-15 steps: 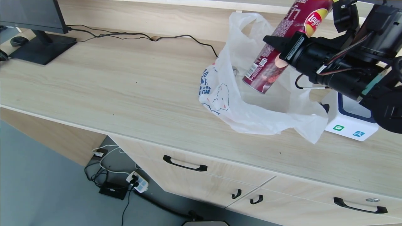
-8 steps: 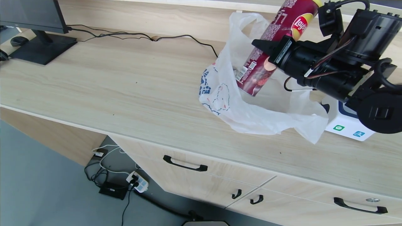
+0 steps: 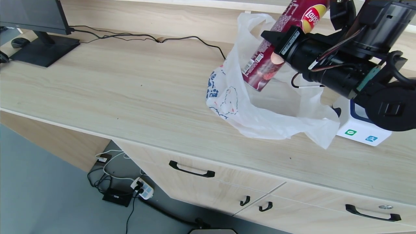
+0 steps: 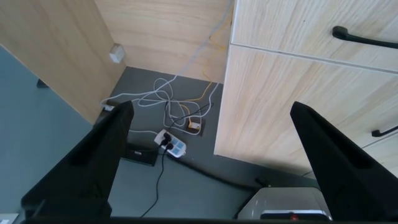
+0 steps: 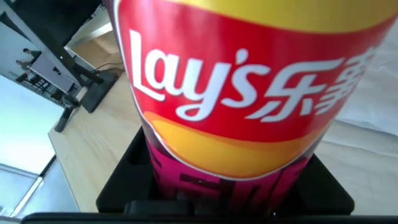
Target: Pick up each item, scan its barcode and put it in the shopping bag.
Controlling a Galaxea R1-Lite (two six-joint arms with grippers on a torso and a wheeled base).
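The right gripper [image 3: 278,52] clamps the chip can [image 3: 261,70] mid-body. The can is tilted, base toward seven o'clock, at the mouth of the open shopping bag [image 3: 260,117] — seemingly so it slides in base first.

The dark red chip can [image 3: 264,66] is held tilted, lower end in the mouth of the white shopping bag [image 3: 260,113] laid on the table [image 3: 130,91].

The chip can [image 3: 261,68] wears a smooth, glossy printed wrap. The shopping bag [image 3: 260,117] is thin, creased, translucent white plastic. The countertop [image 3: 130,87] is matt pale wood grain. At the bag's 3 o'clock, the scanner box [image 3: 360,130] is smooth white plastic.
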